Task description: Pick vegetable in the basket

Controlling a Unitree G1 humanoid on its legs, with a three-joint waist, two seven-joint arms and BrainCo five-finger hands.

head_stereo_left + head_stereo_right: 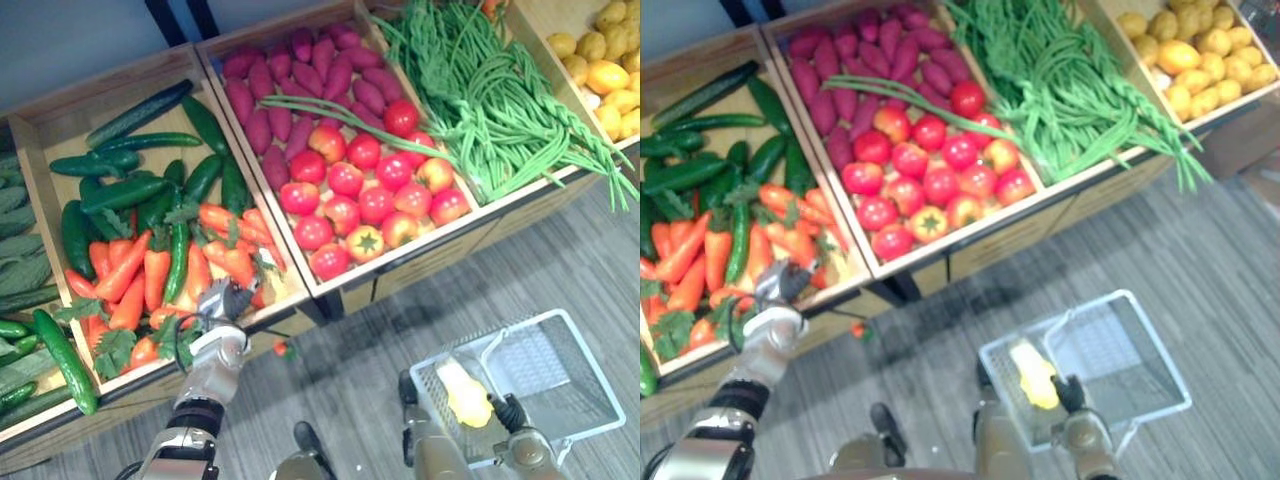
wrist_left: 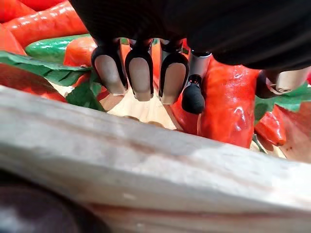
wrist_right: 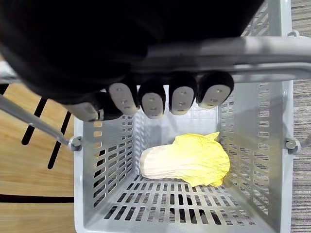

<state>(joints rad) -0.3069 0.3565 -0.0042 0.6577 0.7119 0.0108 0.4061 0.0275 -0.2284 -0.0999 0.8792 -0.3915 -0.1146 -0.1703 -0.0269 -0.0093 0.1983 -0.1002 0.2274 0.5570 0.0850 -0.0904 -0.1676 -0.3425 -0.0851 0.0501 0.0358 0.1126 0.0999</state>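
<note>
Reach stage, by appearance: the left hand hovers, fingers extended and empty, over the carrots at the near edge of the crate and must next lower and close on one; the right hand is curled round the handle of the basket, near right, containing one cabbage.

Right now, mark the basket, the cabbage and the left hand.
basket (image 3: 109,170), right wrist view, slotted side wall
cabbage (image 3: 189,160), right wrist view, leaf middle
left hand (image 1: 222,300), left eye view, silver fingers

Left arm: silver-grey, black ribbed wrist band. Left hand, right hand: dark cover, silver fingers, dark tips, possibly rubber.
</note>
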